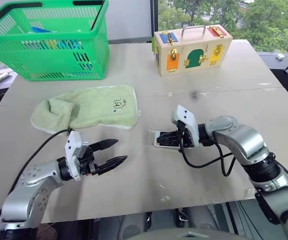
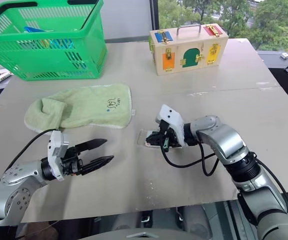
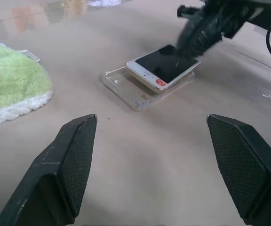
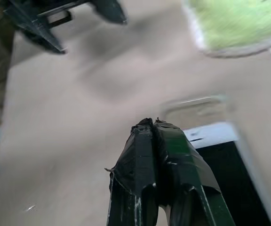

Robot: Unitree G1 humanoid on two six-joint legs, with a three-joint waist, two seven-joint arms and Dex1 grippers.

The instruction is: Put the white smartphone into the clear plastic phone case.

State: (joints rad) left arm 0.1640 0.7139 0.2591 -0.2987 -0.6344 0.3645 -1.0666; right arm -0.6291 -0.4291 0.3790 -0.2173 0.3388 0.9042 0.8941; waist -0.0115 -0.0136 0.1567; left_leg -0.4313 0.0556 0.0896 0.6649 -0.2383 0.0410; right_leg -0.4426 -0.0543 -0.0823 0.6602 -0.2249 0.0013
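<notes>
Right hand (image 1: 170, 139), at frame centre in the head views, is clenched with its two black fingers pressed together and grasps nothing; its tips sit over the white smartphone (image 3: 163, 66). Left hand (image 1: 109, 153), lower left of the frame, hangs spread wide above the bare worktop (image 1: 194, 175), holding nothing, well apart from the phone.

The white smartphone lies screen up across the clear plastic phone case (image 3: 126, 87) at mid-worktop. In the left wrist view the phone's near end rides above the case rim and part of the case floor shows bare beside it, so the phone appears only partly seated.

Handling, as a judgement:
- The phone is rigid and flat, with a smooth glass face likely to be slippery under the fingers. Press on the white bezel or near a corner; to shift it, grip across its long edges.
- The case is thin, light and flexible. It will probably slide on the worktop when pushed, so the free hand may need to brace its rim.
- Seating likely requires downward pressure at each corner in turn.

Containers:
- Green basket (image 1: 49, 45), upper left, holds some blue and yellow items; their identity cannot be made out.
- Wooden latch box (image 1: 191, 50), upper centre, is shut.
- Green cloth (image 1: 84, 107) lies flat between the basket and the hands.
</notes>
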